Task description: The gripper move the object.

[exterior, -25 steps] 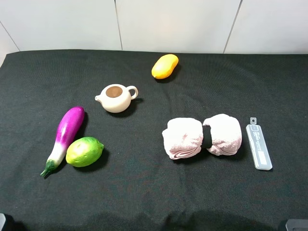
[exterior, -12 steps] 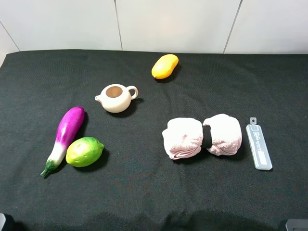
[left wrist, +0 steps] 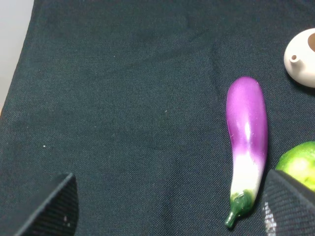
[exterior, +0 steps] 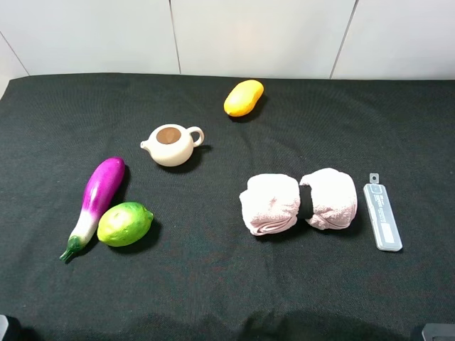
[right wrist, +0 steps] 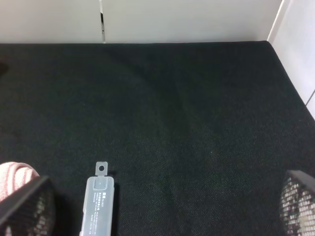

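My left gripper [left wrist: 170, 216] is open and empty above the table's left front; its two black fingertips [left wrist: 51, 206] stand wide apart. A purple eggplant [left wrist: 247, 137] lies just ahead of it, beside a green lime [left wrist: 299, 164]. My right gripper [right wrist: 162, 211] is open and empty above the right front; a clear plastic case [right wrist: 97, 206] lies between its fingertips [right wrist: 298, 201], further out. In the exterior high view only small dark corners of the arms show at the bottom edge, left [exterior: 6, 328] and right [exterior: 434, 331].
On the black cloth [exterior: 213, 284] lie the eggplant [exterior: 99, 195], lime [exterior: 125, 224], a cream teapot [exterior: 170, 144], a yellow mango [exterior: 244, 97], two rolled pink towels [exterior: 298, 202] and the clear case [exterior: 382, 217]. A white wall stands behind.
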Controlling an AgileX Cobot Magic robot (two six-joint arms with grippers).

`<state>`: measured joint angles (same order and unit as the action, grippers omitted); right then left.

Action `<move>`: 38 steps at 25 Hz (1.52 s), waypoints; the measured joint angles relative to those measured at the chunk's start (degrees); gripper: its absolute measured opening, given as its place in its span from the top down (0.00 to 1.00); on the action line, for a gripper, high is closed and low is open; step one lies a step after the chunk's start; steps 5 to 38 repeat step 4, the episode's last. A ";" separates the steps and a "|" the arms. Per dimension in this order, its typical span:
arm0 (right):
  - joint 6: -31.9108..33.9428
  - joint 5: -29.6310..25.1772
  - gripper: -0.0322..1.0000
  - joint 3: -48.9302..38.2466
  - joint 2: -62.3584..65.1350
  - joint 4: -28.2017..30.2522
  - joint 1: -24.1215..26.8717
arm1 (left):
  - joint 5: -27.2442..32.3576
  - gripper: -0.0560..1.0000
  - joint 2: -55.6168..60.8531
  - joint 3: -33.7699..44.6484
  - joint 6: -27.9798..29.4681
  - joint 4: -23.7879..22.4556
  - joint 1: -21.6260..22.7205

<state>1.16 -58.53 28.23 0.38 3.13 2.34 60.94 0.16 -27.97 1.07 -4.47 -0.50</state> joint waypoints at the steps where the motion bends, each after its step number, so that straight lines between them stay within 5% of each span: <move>1: 0.00 0.00 0.30 0.00 0.00 0.00 0.00 | 0.00 0.20 0.00 0.00 0.00 0.00 0.00; 38: 0.00 0.00 0.30 0.00 0.00 0.00 0.00 | 0.00 0.20 0.00 0.00 0.00 0.00 0.00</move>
